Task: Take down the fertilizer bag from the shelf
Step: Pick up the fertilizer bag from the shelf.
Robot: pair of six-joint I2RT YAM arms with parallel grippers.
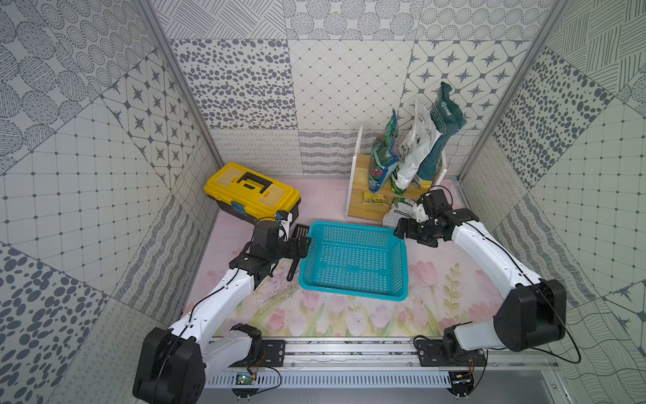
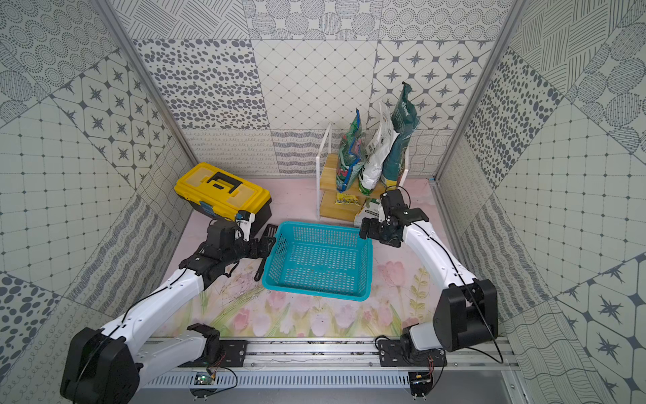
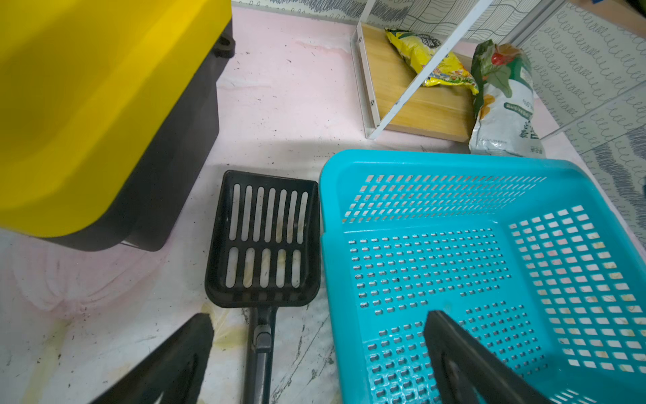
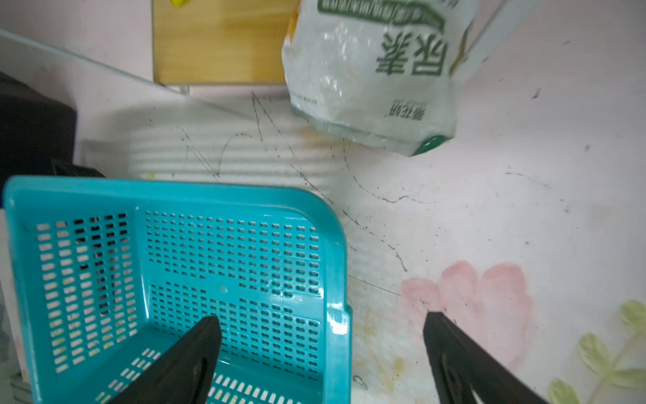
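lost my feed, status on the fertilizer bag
Left gripper open, right gripper open, both empty. White fertilizer bag down on table beside shelf. Teal basket close, not touching.

glossy plastic bag (image 4: 367, 80), wooden shelf (image 3: 419, 101)

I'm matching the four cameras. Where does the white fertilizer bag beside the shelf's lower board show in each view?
In a top view: white fertilizer bag behind the far right corner of the teal basket.
In a top view: the bag at the foot of the shelf.
Left wrist: the bag beyond the basket rim, beside the shelf.
Right wrist: the bag beyond the basket corner.
Shared landmark: teal basket.
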